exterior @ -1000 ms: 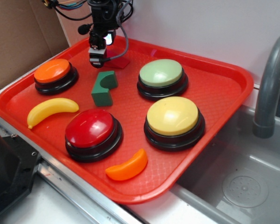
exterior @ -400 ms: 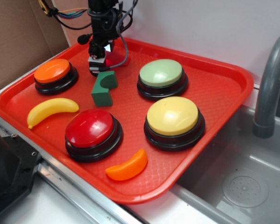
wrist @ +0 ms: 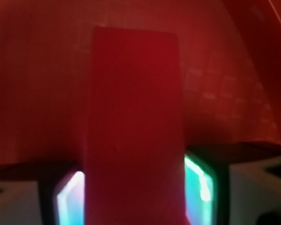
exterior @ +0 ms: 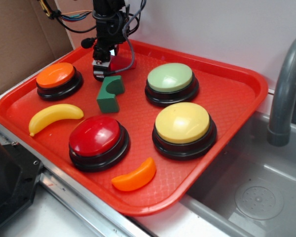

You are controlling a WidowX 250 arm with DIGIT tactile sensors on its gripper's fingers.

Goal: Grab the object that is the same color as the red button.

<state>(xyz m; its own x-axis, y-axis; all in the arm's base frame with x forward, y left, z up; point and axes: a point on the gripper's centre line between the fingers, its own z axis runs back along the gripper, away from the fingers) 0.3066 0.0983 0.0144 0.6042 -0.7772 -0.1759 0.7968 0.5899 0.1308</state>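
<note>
- Sat at the upper left of the exterior frame, on the far part of the tray: dark red wedge block [exterior: 119, 62], mostly hidden behind the gripper [exterior: 99, 72], only its right part showing.
- Filled the middle of the wrist view as a tall blurred red slab [wrist: 133, 126], running down between the two fingers [wrist: 68, 201] at the bottom corners.
- Stood close on either side of the block, those fingers, one left and one right; could not tell from the blur whether already pressing or just short of contact.
- Judged as partly parted and straddling the block; firm hold not confirmed, and no lift visible, the block seeming to rest on the tray floor.
- Judged done: right object picked out by colour, approach and descent over it.
- Judged left: squeezing fully if not yet tight, then raising the block clear.
- Lay just below the gripper in the exterior frame: green notched block [exterior: 110, 93], near but apart, so a possible thing to bump on the way up.
- Sat lower centre-left: red button [exterior: 96, 138], the colour reference, well apart from the gripper.
- Sat at left: orange button [exterior: 57, 78], with a yellow banana toy [exterior: 53, 116] below it.
- Sat to the right: pale green button [exterior: 170, 80] and yellow button [exterior: 183, 126]; at bottom centre, an orange slice toy [exterior: 135, 176].
- Held all of it: red tray [exterior: 237, 94], with a grey sink [exterior: 259, 177] at lower right.
</note>
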